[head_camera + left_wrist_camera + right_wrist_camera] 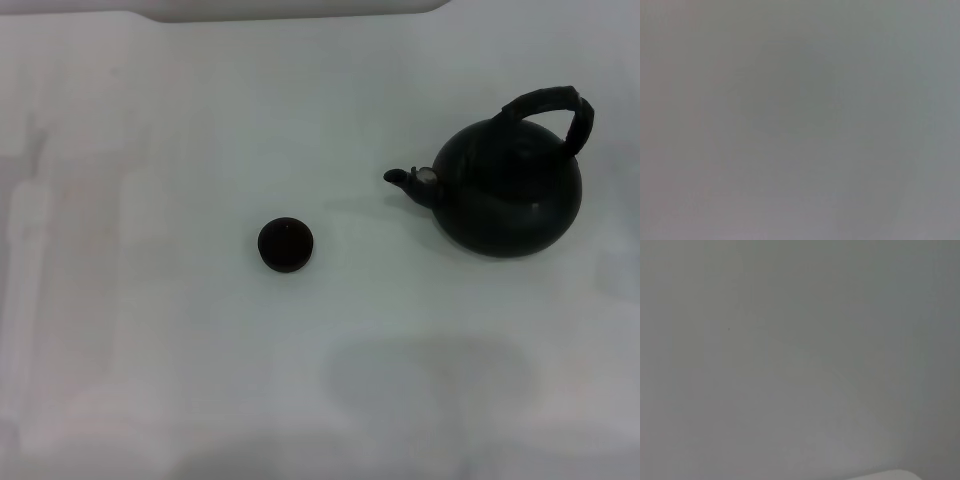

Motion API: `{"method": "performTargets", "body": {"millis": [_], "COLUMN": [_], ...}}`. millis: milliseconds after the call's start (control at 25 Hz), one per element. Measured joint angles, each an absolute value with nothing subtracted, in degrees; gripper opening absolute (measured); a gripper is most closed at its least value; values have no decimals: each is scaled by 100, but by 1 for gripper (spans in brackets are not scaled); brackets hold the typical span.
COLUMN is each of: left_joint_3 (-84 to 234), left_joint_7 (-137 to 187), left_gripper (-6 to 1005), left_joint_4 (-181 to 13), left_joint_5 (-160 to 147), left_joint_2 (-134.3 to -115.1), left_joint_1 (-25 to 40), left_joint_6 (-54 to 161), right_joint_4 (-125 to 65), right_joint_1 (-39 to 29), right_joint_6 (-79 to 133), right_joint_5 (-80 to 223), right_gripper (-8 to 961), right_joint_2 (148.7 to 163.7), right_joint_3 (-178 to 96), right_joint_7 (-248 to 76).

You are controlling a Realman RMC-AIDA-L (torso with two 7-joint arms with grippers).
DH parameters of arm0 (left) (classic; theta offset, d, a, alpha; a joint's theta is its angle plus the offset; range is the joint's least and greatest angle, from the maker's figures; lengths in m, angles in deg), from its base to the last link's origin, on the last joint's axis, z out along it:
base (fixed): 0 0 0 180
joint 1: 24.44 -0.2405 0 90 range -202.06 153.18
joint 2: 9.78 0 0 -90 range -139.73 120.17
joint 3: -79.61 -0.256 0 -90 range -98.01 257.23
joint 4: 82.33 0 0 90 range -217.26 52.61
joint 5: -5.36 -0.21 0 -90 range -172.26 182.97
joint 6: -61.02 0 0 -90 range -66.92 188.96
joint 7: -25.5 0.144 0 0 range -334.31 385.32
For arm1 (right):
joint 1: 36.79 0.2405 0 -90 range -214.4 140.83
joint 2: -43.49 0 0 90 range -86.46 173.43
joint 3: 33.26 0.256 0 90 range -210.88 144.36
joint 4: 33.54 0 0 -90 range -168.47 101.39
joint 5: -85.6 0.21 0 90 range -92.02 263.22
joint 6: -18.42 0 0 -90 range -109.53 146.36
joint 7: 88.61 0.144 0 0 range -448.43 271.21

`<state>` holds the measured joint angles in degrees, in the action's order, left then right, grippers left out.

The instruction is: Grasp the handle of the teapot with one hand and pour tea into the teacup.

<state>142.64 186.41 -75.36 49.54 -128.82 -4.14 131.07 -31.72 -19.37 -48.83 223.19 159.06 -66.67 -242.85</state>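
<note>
1. Teapot [510, 190] sits at right of head view, upper-middle height, upright on the white table [200, 380]; round matte black body
2. Spout [400, 178] is short, points toward frame left, w/ small silvery mark [429, 177] near its base
3. Handle [552, 108] arches over pot's top, thick & wrapped-looking, at upper right of frame; nothing touching it
4. Teacup [286, 244] stands just left of frame centre, lower than the pot & well apart from it; tiny, dark, no handle, mouth facing up. Contents: can't tell
5. Spout tip aims roughly toward cup side, but cup lies lower-left of it w/ bare table between
6. Soft dark shadow patch [430, 375] on table in lower centre-right of head view
7. Pale raised edge [290, 10] runs along top of head view
8. Left gripper: not visible in any view, so jaw state can't be told; left wrist view gives only a plain grey surface w/ a faint darker blotch
9. Right gripper: also out of sight, state unknown; right wrist view is plain grey w/ a pale rim [890, 475] at lower right corner
</note>
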Motion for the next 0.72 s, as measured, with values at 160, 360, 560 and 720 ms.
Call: {"method": "performTargets", "body": {"millis": [160, 360, 560, 720], "left_joint_3": [14284, 14262, 14275, 14286], "left_joint_7": [18645, 18661, 18656, 18641], "left_gripper": [891, 890, 890, 890], "left_joint_4": [-7530, -7529, -7493, -7460], "left_joint_5": [4999, 4969, 4987, 4992], "left_joint_2": [-12898, -12890, -12886, -12879], "left_joint_1": [-415, -359, -340, -321], "left_joint_6": [13093, 12907, 12910, 12922], "right_joint_4": [-3207, -3273, -3290, -3347], "right_joint_1": [-1925, -1891, -1887, -1885], "right_joint_6": [-4914, -4900, -4913, -4914], "right_joint_5": [22294, 22269, 22270, 22271], "right_gripper": [595, 595, 595, 595], "right_joint_2": [15912, 15917, 15923, 15924], "right_joint_3": [-6693, -6731, -6731, -6730], "right_joint_7": [-24283, -24284, -24284, -24285]}}
